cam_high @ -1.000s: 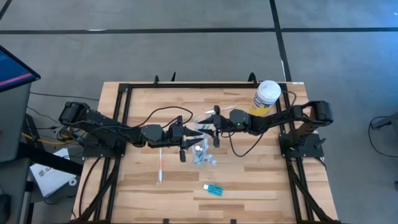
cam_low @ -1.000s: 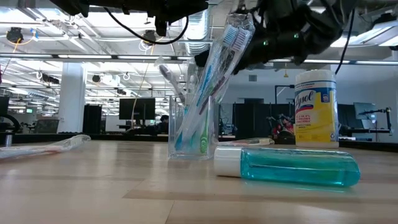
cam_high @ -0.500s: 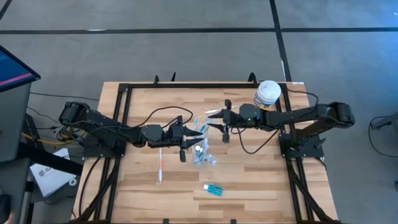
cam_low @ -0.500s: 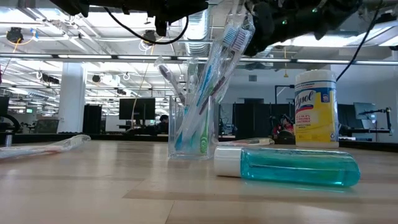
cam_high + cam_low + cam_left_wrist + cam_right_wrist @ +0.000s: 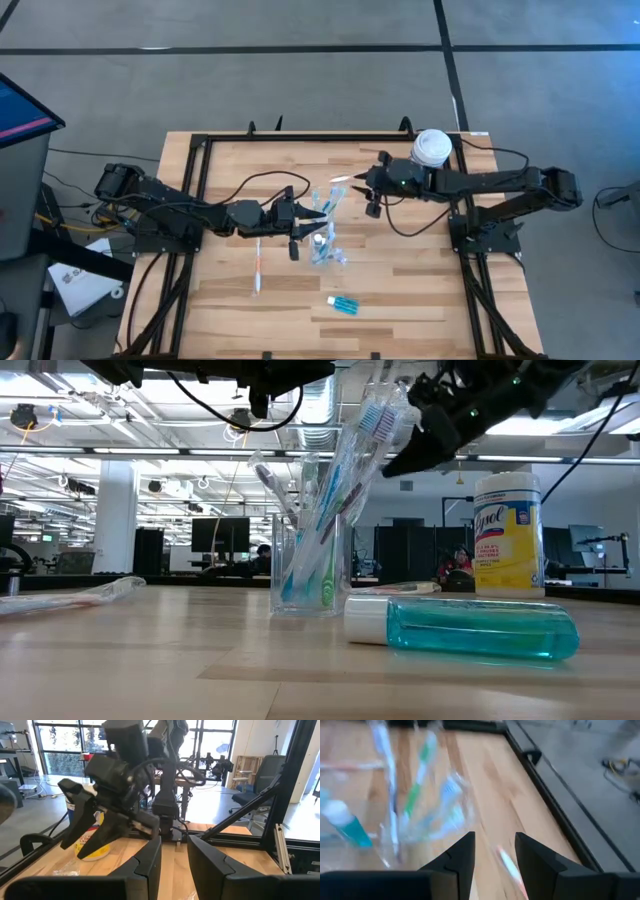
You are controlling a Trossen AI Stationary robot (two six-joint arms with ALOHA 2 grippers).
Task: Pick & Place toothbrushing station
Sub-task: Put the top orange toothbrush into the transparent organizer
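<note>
Here both spread end effectors, left and right, flank the tumbler mid-table.

Grey floor surrounds the table; ceiling strip lights glow beyond.

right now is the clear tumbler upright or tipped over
Upright: in the low view the clear tumbler stands on its base on the table, toothbrushes leaning out its top.

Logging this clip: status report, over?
Left pincer open beside tumbler. Right pincer open, empty, near yellow container. Tumbler upright with brushes; two toothbrushes and blue tube on table. Nothing blocking.
</note>
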